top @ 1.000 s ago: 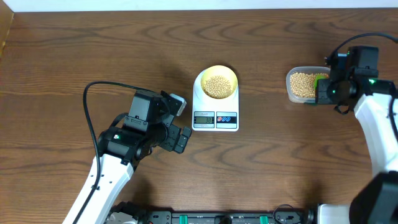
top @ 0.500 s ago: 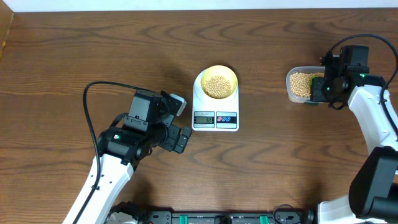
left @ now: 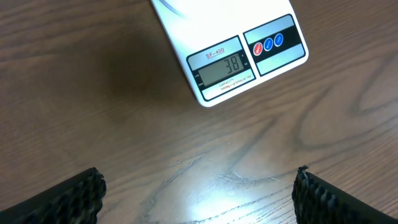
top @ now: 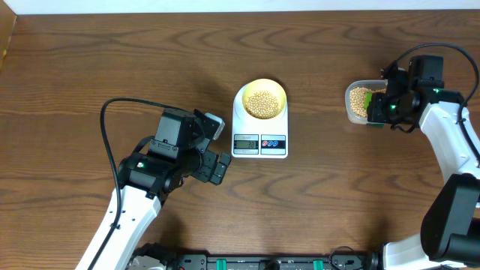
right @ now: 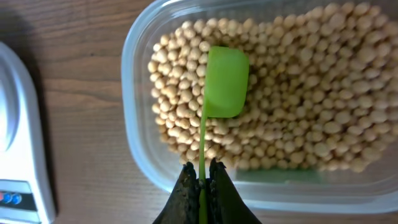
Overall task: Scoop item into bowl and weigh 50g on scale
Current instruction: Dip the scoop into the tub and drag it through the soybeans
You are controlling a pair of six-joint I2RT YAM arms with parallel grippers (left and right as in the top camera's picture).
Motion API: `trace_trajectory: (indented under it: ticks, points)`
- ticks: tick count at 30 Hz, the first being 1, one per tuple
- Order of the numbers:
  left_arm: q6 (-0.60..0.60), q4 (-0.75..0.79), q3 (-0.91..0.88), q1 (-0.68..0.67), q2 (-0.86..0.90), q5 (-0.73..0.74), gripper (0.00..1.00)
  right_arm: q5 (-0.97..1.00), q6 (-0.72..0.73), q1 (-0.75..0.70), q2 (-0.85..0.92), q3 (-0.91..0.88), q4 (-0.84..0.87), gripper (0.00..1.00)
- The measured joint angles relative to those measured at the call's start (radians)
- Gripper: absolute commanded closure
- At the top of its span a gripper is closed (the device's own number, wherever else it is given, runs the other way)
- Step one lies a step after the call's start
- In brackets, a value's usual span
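Note:
The white scale (top: 259, 129) sits mid-table with the pale yellow bowl (top: 261, 100) on it, partly filled with tan beans (top: 261, 103). In the left wrist view the scale's display (left: 224, 65) reads 38. My right gripper (right: 200, 174) is shut on the handle of a green scoop (right: 225, 82). The scoop's head lies on the beans (right: 298, 106) in the clear tub (right: 140, 149), which also shows in the overhead view (top: 358, 103). My left gripper (left: 199, 193) is open and empty over bare wood in front of the scale; it shows in the overhead view (top: 212, 161) too.
A black cable (top: 112, 142) loops above the table along my left arm. The table's far edge (top: 240, 12) runs along the top. A wooden edge (top: 6, 37) stands at the far left.
My right gripper has moved left over the tub, bringing the green scoop onto the beans. The left arm, bowl and scale have not moved.

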Motion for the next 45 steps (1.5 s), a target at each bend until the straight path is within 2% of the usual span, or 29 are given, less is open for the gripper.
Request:
trace_trajectory:
  ticks: [30,45]
  points:
    - [0.0,0.0,0.0,0.0,0.0,0.0,0.02,-0.34,0.029,-0.178,0.021,-0.042,0.005,0.99]
    - [0.0,0.0,0.0,0.0,0.0,0.0,0.02,-0.403,0.052,-0.236,0.021,-0.057,0.033,0.99]
